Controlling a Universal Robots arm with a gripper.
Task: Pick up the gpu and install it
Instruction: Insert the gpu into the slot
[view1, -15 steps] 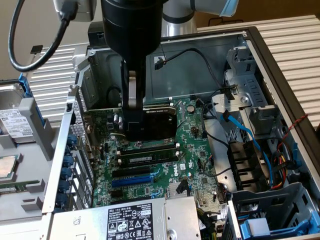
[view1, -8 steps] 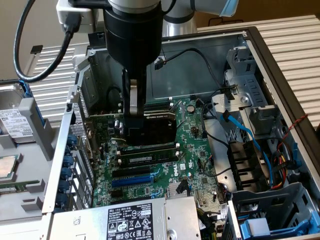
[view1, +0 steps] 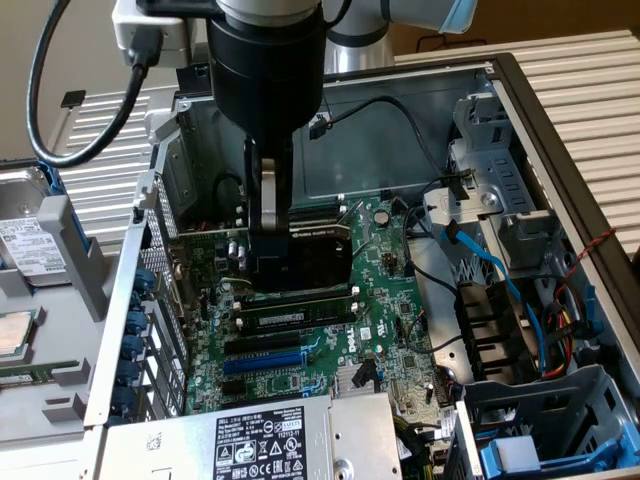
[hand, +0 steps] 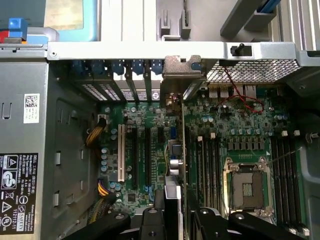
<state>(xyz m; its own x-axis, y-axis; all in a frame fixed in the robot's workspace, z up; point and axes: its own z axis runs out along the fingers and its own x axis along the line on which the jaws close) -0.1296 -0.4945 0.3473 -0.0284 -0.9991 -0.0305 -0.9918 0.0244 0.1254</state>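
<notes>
My fingers (view1: 268, 262) are clamped on the gpu (view1: 315, 250), gripping it by its upper edge while it stands on edge inside the open computer case (view1: 560, 130). In the exterior view the card's black shroud faces the camera, and its long axis runs across the motherboard (view1: 390, 300) from the slotted rear wall of the case (view1: 140, 290) on that view's left toward the drive bays on that view's right. The card is held up above the board, with a memory module showing between it and the black slot and the blue slot (view1: 262, 362) nearer the power supply (view1: 250, 440). Its bottom edge is not seated in a slot.

From my wrist I look straight down the card's thin edge (hand: 174, 165): it shows as a narrow strip running away from my fingers (hand: 172, 215) to its silver end bracket (hand: 182, 70), which stands against the case's rear wall among the blue slot clips (hand: 135, 66). So the bracket end points at the rear wall and the other end points into the middle of the case. To one side of the card lie the white slot (hand: 120, 152) and the other expansion slots; to the other side lie the memory slots (hand: 207, 170) and the empty processor socket (hand: 249, 187).
</notes>
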